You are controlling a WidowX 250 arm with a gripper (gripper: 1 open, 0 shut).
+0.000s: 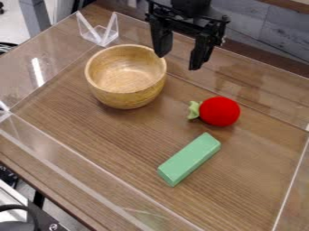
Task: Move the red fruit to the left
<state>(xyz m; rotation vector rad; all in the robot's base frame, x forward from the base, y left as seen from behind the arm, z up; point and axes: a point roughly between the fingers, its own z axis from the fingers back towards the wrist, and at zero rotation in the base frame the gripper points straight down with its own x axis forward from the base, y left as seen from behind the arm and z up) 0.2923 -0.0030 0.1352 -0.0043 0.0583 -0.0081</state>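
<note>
Pincer (182, 56) hangs at the back of the table, pointing down, jaws spread wide, nothing between them.

Near to far:
- green block (190, 160) lies flat and diagonal, closest to the camera, just in front of the fruit.
- red fruit (219, 111) sits on the tabletop right of centre, green stem pointing left, apart from everything, not held.
- wooden bowl (126, 76) sits left of the fruit; looks empty.
- clear plastic walls (97, 29) fence the table.

Risks, judged from this layout:
- Fruit is round, so an off-centre closing could squeeze it out sideways or roll it toward the block.
- Bowl stands in the leftward path; a low carry could clip its rim or drop the fruit inside.
- Pincer is well behind the fruit; a poor descent could land on the stem rather than the body.
</note>
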